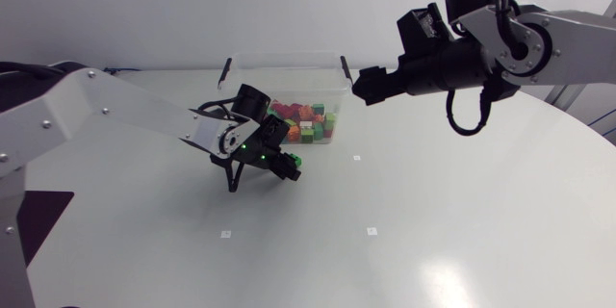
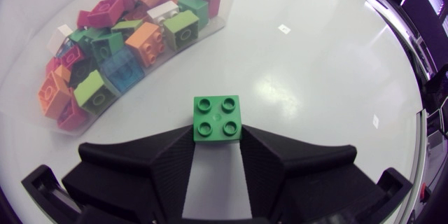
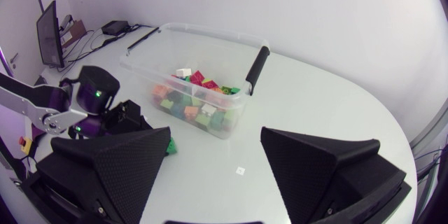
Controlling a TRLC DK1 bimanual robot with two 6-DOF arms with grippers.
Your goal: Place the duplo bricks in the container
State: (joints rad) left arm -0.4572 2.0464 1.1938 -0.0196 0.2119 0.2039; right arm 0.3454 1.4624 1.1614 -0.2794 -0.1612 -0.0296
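Note:
A green duplo brick (image 2: 217, 115) rests on the white table between the fingertips of my left gripper (image 2: 217, 138), which is shut on it from both sides. In the head view that gripper (image 1: 287, 166) is low over the table, just in front of the container (image 1: 332, 67), with the green brick (image 1: 295, 161) at its tip. The container is a clear plastic box with black handles, holding several bricks (image 2: 119, 42) in mixed colours. My right gripper (image 1: 369, 86) hangs open and empty to the right of the container; its broad fingers (image 3: 112, 164) stand wide apart.
The container's wall (image 2: 42, 122) is close ahead of the left gripper, to one side. A black handle (image 3: 255, 70) runs along the container's near end in the right wrist view. Small square marks (image 1: 371, 231) dot the white tabletop.

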